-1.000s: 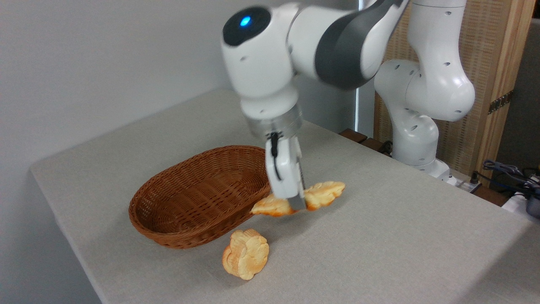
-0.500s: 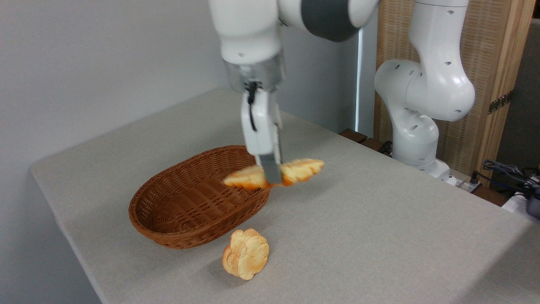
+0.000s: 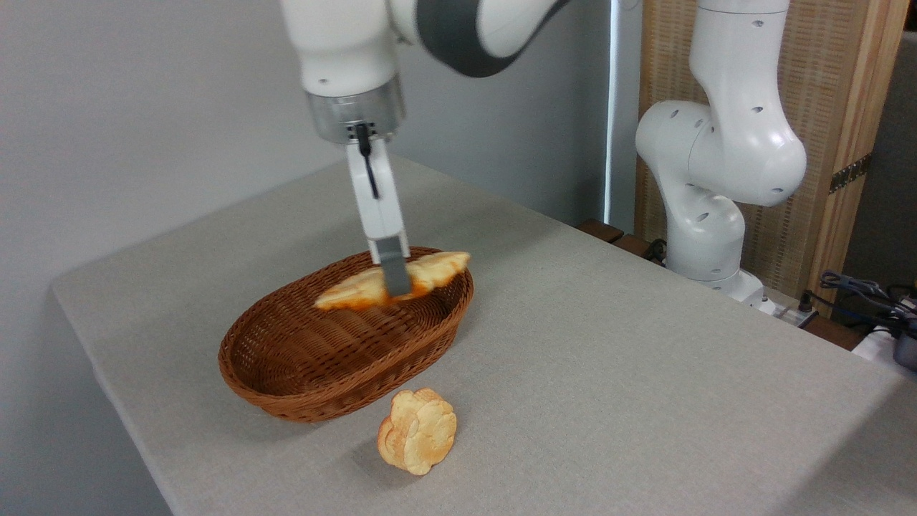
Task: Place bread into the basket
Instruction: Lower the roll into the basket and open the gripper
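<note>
Your bread [image 3: 430, 271] hangs in the air over the far right part of the basket [image 3: 286, 390], pinched across its middle by the gripper [image 3: 394, 281], whose fingers are clenched on the loaf's waist so that one pointed end sticks out to the left and the other to the right. The loaf's long axis runs left to right with the right tip a little higher and reaching about over the far right rim; the basket's long axis runs from near left to far right, so the two lines are close but not quite matched. That is the relation your coming move turns on: the open hollow of the basket lies down and toward the near left of the gripper, and the right tip looks likely to catch the braided rim if you lower straight from here. You would do well, I judge, to carry it a little further toward the near left before letting go. Just in front of the basket, on the near side, the small lobed bun [image 3: 417, 431] stands on edge on the grey table [image 3: 645, 358], well clear of the gripper and no part of this job.
</note>
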Robot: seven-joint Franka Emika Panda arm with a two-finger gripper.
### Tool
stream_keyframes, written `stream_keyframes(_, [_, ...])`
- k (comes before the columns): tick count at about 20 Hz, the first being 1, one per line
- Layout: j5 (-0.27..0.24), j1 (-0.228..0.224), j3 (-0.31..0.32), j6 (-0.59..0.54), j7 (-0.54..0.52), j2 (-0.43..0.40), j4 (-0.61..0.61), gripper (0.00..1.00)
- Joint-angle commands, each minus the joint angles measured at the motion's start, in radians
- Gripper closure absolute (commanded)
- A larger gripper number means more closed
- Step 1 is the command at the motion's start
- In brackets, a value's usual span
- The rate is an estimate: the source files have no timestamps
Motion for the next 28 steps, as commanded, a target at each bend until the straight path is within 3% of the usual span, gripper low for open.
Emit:
stream_keyframes(1, [-0.002,-0.001,-0.038,0.059,-0.218,0.051,0.040,0.62])
stream_keyframes(5, [-0.002,-0.004,-0.066,0.115,-0.343,0.084,0.040,0.52])
stream_keyframes(6, [-0.002,-0.002,-0.067,0.118,-0.355,0.087,0.040,0.45])
stream_keyframes(7, [0.000,-0.004,-0.069,0.125,-0.369,0.091,0.040,0.22])
stream_keyframes(11, [0.000,-0.004,-0.072,0.137,-0.370,0.107,0.040,0.00])
stream_keyframes(28, [0.000,-0.002,-0.060,0.140,-0.369,0.111,0.048,0.00])
